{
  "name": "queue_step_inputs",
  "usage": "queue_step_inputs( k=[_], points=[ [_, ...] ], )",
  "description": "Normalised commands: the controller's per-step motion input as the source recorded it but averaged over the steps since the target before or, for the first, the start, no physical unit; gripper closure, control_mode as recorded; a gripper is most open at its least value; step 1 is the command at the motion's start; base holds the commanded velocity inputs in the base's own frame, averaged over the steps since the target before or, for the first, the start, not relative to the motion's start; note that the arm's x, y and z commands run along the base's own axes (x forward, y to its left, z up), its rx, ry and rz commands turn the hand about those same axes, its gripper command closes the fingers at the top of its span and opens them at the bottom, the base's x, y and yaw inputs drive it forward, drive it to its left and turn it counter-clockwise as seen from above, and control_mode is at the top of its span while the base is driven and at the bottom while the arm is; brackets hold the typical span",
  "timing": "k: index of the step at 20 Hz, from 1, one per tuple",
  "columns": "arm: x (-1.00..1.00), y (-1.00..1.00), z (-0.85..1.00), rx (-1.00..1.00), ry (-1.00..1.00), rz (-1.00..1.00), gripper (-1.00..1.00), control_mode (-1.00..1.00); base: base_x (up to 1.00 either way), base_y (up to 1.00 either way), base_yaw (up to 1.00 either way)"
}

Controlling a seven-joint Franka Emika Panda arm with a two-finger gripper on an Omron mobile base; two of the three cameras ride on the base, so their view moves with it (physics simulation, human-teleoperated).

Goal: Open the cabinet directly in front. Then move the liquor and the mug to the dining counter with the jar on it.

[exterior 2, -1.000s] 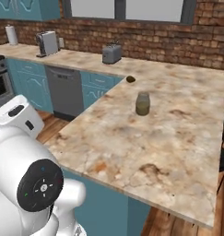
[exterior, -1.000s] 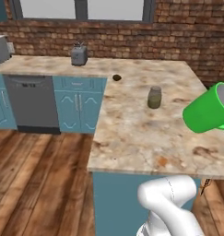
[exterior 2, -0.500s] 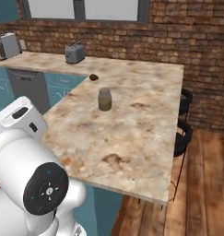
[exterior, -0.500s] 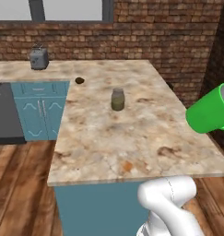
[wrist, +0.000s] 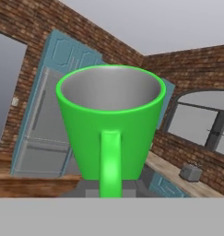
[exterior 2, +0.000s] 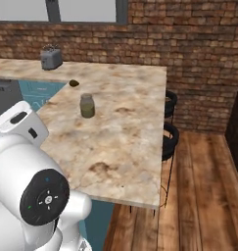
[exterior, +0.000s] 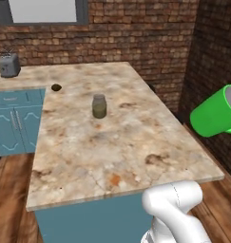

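The bright green mug (exterior: 216, 113) hangs tilted in the air off the right edge of the dining counter (exterior: 112, 142), above the floor. In the hand view the mug (wrist: 111, 120) sits close up, handle toward the camera, and my gripper (wrist: 109, 191) is shut on it at the handle's foot. The jar (exterior: 99, 105) with olive contents stands upright near the middle of the dining counter (exterior 2: 125, 142), well away from the mug. From the right base view the jar (exterior 2: 87, 105) shares the stone with a small dark object. The liquor is out of view.
A toaster (exterior: 8, 65) stands on the back counter under the window, and a small dark object (exterior: 56, 87) lies behind the jar. Black stools (exterior 2: 170, 128) stand along the counter's right side. Teal doors (wrist: 67, 51) top a steel fridge (wrist: 42, 133); whether they are the cabinet I cannot tell.
The whole picture has shifted: the base has moved, so counter and jar sit further left and nearer. The mug keeps its place in the gripper.
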Motion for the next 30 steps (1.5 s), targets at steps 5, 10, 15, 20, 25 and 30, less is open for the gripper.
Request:
queue_step_inputs(
  k=[5,10,15,20,25,30],
  points=[
    [0.00,0.00,0.00,0.00,0.00,0.00,1.00,1.00,0.44,0.32,-0.09],
    [0.00,0.00,0.00,0.00,0.00,0.00,1.00,1.00,0.74,0.32,0.00],
    [0.00,0.00,0.00,0.00,0.00,0.00,1.00,1.00,0.90,-0.05,0.00],
    [0.00,0.00,0.00,0.00,0.00,0.00,1.00,1.00,0.67,-0.13,0.00],
    [0.00,0.00,0.00,0.00,0.00,0.00,1.00,1.00,0.29,-0.02,0.00],
    [0.32,-0.09,0.00,0.00,0.11,-0.01,1.00,-1.00,0.00,0.00,0.00]
  ],
)
